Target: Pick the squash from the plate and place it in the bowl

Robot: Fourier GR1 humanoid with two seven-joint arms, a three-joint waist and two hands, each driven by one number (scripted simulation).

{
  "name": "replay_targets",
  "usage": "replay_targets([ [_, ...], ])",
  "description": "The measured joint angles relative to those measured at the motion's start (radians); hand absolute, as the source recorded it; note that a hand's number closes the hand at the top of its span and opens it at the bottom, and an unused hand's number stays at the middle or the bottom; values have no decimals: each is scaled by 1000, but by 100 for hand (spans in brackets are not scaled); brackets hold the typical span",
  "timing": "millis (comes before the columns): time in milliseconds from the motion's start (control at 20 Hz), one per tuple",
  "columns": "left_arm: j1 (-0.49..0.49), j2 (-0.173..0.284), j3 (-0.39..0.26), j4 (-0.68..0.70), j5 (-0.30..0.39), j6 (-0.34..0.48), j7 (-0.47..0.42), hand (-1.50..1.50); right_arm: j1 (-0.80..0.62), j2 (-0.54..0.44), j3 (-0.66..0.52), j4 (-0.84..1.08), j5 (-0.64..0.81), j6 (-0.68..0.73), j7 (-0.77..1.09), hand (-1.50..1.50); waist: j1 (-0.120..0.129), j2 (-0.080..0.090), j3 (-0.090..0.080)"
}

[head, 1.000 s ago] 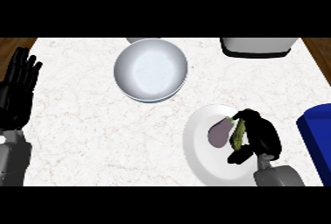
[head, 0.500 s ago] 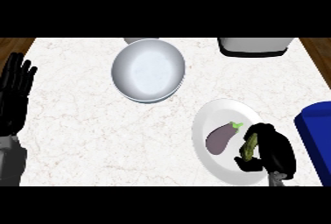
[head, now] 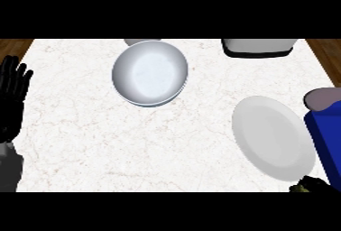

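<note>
Marble-patterned white counter (head: 86, 135) fills the head view. At the far left edge the black left hand (head: 13, 97) rests with its fingers straight and apart. Right of it, near the top, sits a round pale grey bowl (head: 149, 73). Further right lies a bare white round plate (head: 272, 137). At the lower right corner the black right hand (head: 320, 186) barely shows beside a sliver of yellow-green squash (head: 301, 187); whether its fingers are curled round it cannot be told. A blue box (head: 326, 135) stands at the right edge.
</note>
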Motion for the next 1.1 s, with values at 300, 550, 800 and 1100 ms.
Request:
replay_targets([
  [300,-34,2,-8,4,-2,3,27,0,53,7,140,-304,104,124,106,150,12,3,1],
  [550,-38,-5,-16,12,-8,1,12,0,-78,7,241,-356,199,177,132,150,26,5,0],
  [800,-40,-8,-19,22,-7,-7,-1,0,-256,78,346,-376,242,203,153,150,38,7,0],
  [1100,-60,-13,-28,42,-9,-12,-6,0,-505,117,416,-350,225,198,243,150,54,13,-1],
])
